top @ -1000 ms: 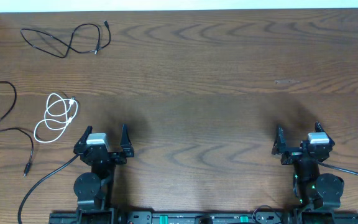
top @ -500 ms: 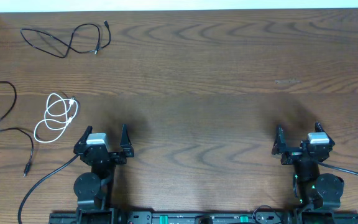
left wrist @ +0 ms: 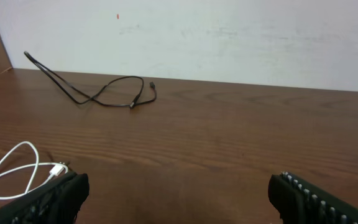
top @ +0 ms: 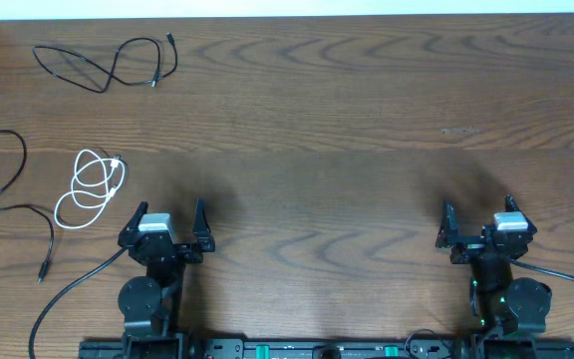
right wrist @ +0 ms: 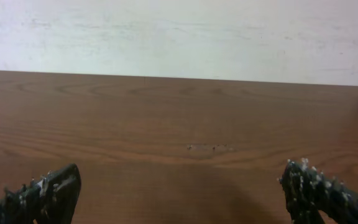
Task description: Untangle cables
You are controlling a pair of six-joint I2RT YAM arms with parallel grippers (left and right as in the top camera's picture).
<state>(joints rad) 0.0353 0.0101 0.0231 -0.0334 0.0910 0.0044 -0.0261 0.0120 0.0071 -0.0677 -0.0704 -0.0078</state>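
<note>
Three cables lie apart on the left of the table. One black cable point(top: 108, 64) point(left wrist: 98, 93) sprawls at the far left corner. A second black cable point(top: 8, 199) runs along the left edge. The white cable point(top: 90, 189) point(left wrist: 11, 177) lies coiled between them, just ahead and left of my left gripper point(top: 167, 216) point(left wrist: 178, 193). That gripper stands open with nothing between its fingers. My right gripper point(top: 478, 214) point(right wrist: 182, 190) is open too, empty, over bare wood at the near right.
The wooden table point(top: 317, 130) stretches to a white wall point(left wrist: 229, 37) at the back. A small scuff mark point(top: 458, 131) point(right wrist: 209, 148) shows ahead of the right gripper. Thick black arm cables point(top: 63, 299) curve outward from both wrists toward the near edge.
</note>
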